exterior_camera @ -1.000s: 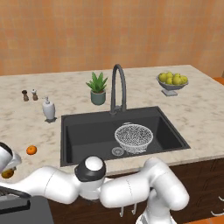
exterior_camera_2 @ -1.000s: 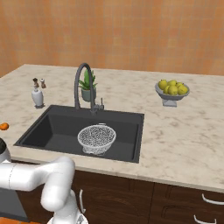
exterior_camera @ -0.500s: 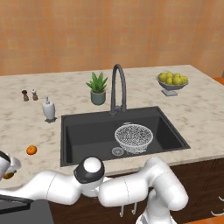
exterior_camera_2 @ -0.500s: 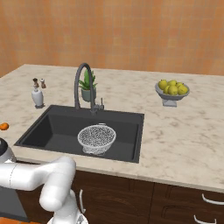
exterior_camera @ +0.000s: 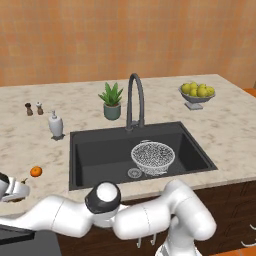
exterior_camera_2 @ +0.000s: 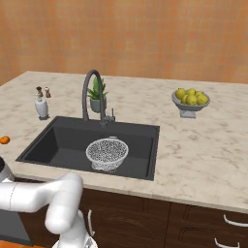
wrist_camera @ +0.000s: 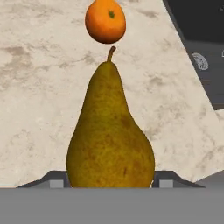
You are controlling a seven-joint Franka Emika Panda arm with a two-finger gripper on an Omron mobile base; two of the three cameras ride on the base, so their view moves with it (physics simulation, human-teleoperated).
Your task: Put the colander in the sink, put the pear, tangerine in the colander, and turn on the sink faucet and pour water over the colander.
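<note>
Kitchen: marble-look counter point(exterior_camera: 225, 130) with dark sink point(exterior_camera: 100, 155) and gooseneck faucet point(exterior_camera: 135, 100), soap dispenser point(exterior_camera: 56, 125), potted plant point(exterior_camera: 112, 100), fruit bowl point(exterior_camera: 196, 95), wood cabinets point(exterior_camera_2: 193, 223) below.

You have the colander point(exterior_camera: 153, 156), white-grey wire mesh, sitting upright in the right half of the dark sink point(exterior_camera: 100, 160), beside the silver drain. The gooseneck sink faucet point(exterior_camera: 135, 100) stands at the sink's back edge. The yellow-brown pear point(wrist_camera: 110, 140) is between the gripper's fingers near the counter's front left corner, stem toward the orange tangerine point(wrist_camera: 105, 21).
</note>
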